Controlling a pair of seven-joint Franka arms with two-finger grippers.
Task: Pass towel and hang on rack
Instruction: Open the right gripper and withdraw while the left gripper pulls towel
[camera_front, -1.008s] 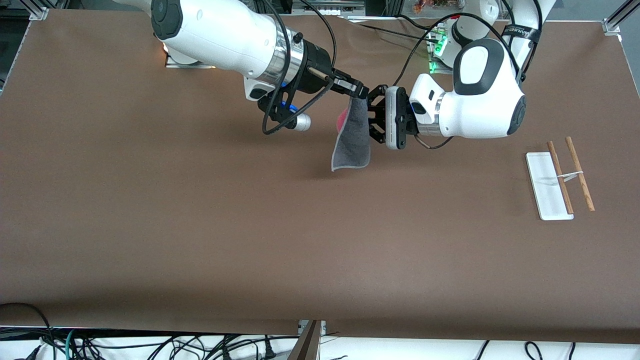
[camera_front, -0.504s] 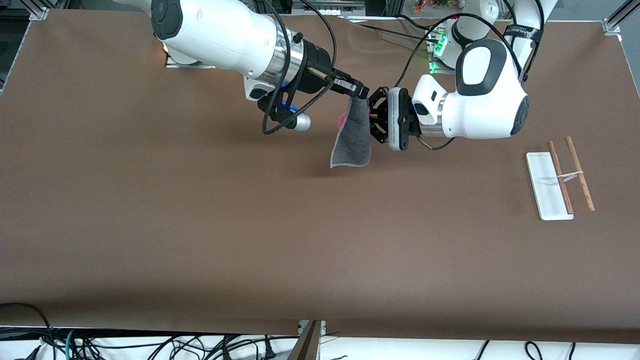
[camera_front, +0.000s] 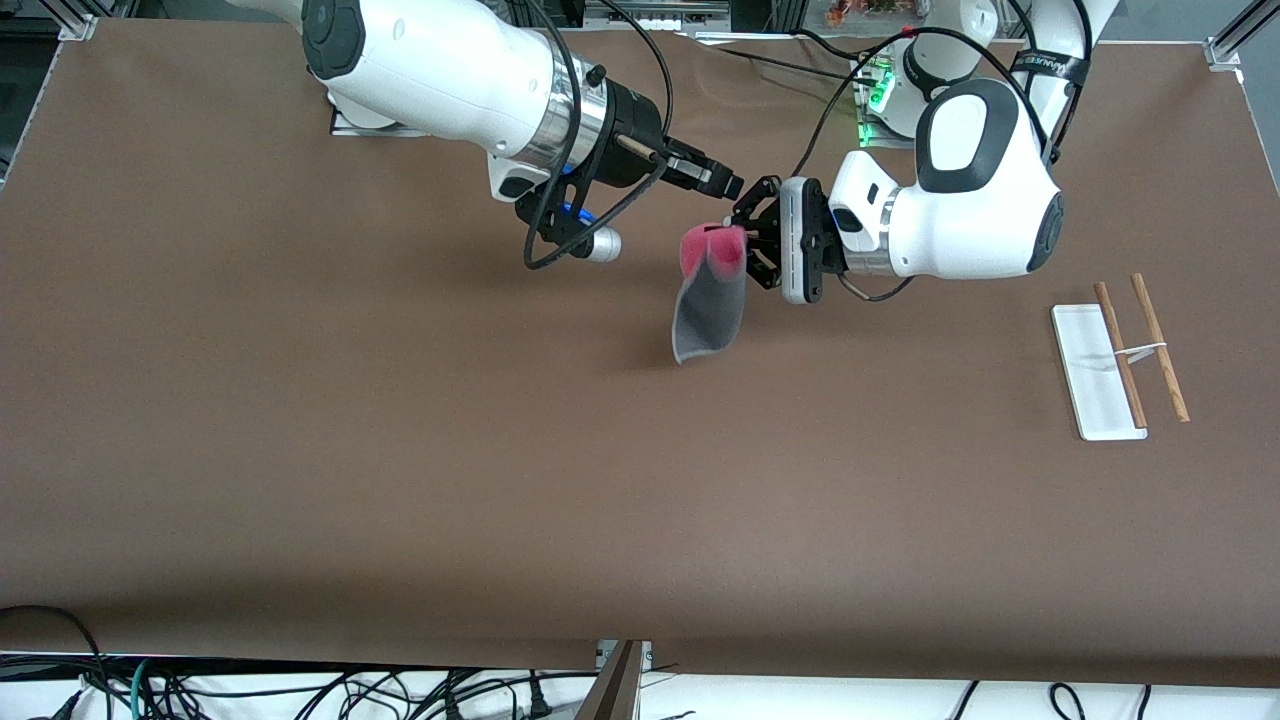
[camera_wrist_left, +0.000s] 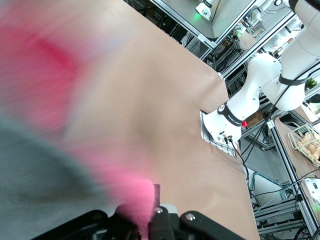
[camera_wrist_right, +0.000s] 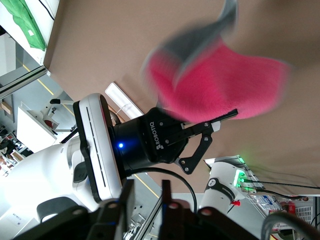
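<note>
The towel (camera_front: 710, 300) hangs in the air over the middle of the table, its pink side folded over at the top and its grey side hanging down. My left gripper (camera_front: 745, 245) is shut on its top edge. In the left wrist view the towel (camera_wrist_left: 60, 125) fills the left part of the picture, blurred, and is pinched in the gripper (camera_wrist_left: 150, 210). My right gripper (camera_front: 730, 185) is open and empty, just beside and above the towel. The right wrist view shows its spread fingers (camera_wrist_right: 127, 192), the towel (camera_wrist_right: 220, 85) and the left gripper (camera_wrist_right: 210, 127). The rack (camera_front: 1120, 360) lies at the left arm's end.
The rack's white base plate (camera_front: 1085, 370) and its two wooden rods lie flat on the brown table (camera_front: 400, 450). A box with a green light (camera_front: 875, 95) and cables sit by the left arm's base.
My right gripper has opened and let go of the towel's top corner. The towel now hangs from my left gripper alone, with its pink top flopped over.
</note>
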